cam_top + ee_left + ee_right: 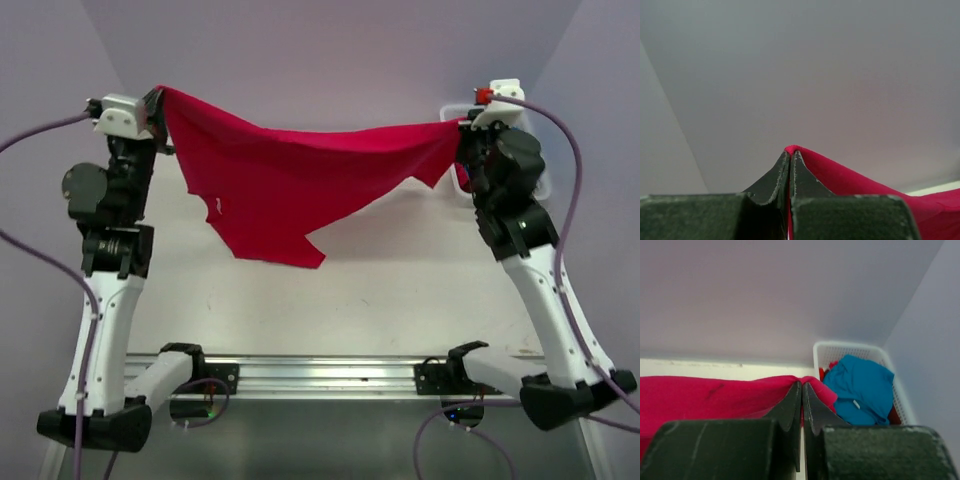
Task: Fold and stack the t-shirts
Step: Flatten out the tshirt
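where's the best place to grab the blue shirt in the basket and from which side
Pinch a raised fold on top of the bunched blue t-shirt, coming down from above: the white basket walls it in at the sides, and its crumples give ridges. The left gripper and right gripper are both shut on the red t-shirt, so free one first.

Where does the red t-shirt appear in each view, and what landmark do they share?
Top external: red t-shirt spans the upper centre.
Left wrist: lower right, pinched by left end effector.
Right wrist: lower left, pinched by right end effector.
Shared landmark: pale back wall.
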`<state>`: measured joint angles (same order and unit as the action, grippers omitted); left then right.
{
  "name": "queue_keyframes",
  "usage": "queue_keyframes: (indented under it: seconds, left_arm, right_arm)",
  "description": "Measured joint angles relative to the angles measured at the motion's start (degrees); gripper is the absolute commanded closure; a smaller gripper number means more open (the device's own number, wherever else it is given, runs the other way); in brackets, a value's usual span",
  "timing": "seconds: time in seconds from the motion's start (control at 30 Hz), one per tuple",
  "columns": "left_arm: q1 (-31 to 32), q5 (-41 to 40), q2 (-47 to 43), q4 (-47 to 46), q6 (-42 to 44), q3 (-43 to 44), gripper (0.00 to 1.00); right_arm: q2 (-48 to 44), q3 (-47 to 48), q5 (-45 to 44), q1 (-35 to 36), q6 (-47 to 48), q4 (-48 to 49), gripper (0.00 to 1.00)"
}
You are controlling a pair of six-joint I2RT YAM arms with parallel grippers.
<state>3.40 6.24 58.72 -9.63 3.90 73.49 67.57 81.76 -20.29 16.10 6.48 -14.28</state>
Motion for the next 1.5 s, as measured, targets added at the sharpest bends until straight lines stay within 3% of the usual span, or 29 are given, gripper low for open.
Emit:
queue_keyframes:
  seconds: [0.17,0.33,0.63,0.87,1.0,1.33,1.5]
  left_arm:
    - [0.0,-0.02,-11.19,2.16,0.13,1.68,1.0]
    - [0.0,0.15,-20.17,6.25,0.11,6.25,1.0]
    - [-1.57,3.76,-23.47,11.13,-1.62,15.89,1.0]
    - [-2.69,5.75,-23.23,12.24,-4.28,16.76,1.0]
    - [-2.69,3.19,-21.68,9.9,-4.31,10.49,1.0]
    - [-2.75,-7.06,-8.41,6.19,-4.33,-23.85,1.0]
    - [-2.78,-10.51,-1.49,1.84,-4.83,-27.28,1.0]
  right_arm:
    - [-15.21,-0.92,-2.69,7.85,4.66,3.82,1.0]
    - [-26.25,-1.18,-2.71,8.35,6.03,5.25,1.0]
    - [-27.15,-1.53,-1.92,8.39,8.85,5.16,1.0]
    - [-27.56,-1.64,-1.9,8.39,10.16,5.44,1.0]
    - [-24.04,-2.21,-4.26,8.39,9.75,6.67,1.0]
    - [1.07,-21.07,-8.59,8.39,4.81,8.37,1.0]
    - [11.74,-21.49,-9.05,8.04,2.91,10.49,1.0]
